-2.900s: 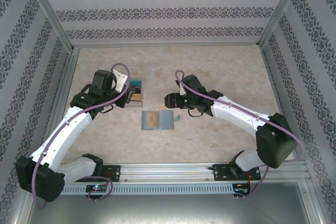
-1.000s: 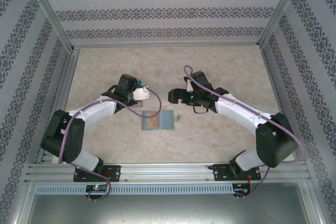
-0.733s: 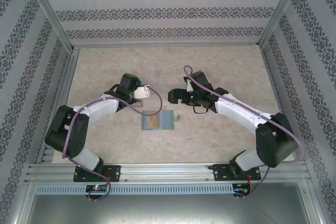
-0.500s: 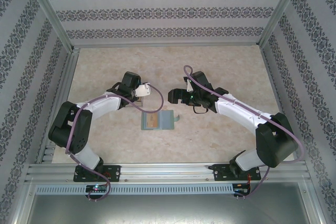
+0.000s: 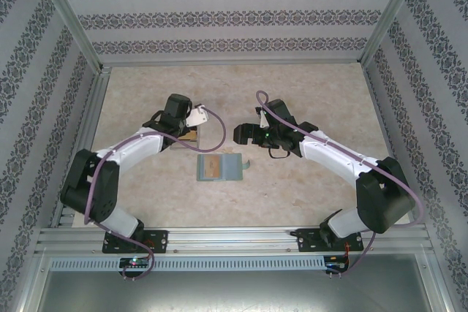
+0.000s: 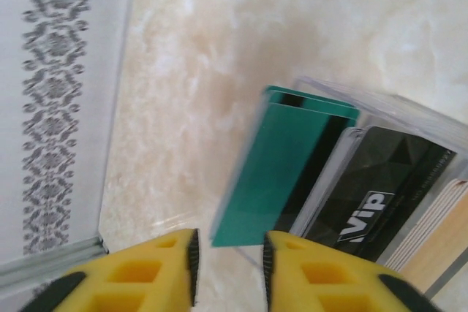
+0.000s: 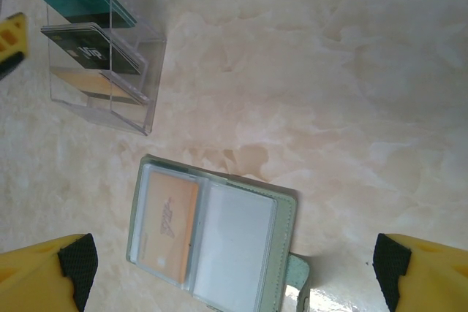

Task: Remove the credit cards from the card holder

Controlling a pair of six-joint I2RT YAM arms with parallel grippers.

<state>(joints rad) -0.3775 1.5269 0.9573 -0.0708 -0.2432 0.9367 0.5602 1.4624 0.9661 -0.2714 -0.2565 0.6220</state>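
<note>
The grey-green card holder (image 5: 219,167) lies open and flat on the table, its tab (image 7: 296,279) at the right edge. An orange-tan card (image 7: 168,228) fills its left pocket, and the right pocket (image 7: 235,245) looks blank. A teal card (image 6: 281,173), a dark card (image 6: 373,195) and a tan card (image 6: 439,242) stand in a clear stand (image 7: 99,56). My left gripper (image 6: 229,268) is open, with the teal card's near corner just beyond its tips. My right gripper (image 7: 232,268) hovers wide open above the holder.
The clear stand (image 5: 189,135) sits just behind and left of the holder, under my left gripper (image 5: 191,126). My right gripper (image 5: 240,135) hangs behind the holder's right side. Patterned walls with metal posts (image 5: 73,20) enclose the table, and a rail (image 5: 234,237) runs along the front.
My left arm has swung its elbow inward and its wrist has drawn back a little over the stand; the teal patch at its tip no longer shows from above. The right arm and holder stayed put.
</note>
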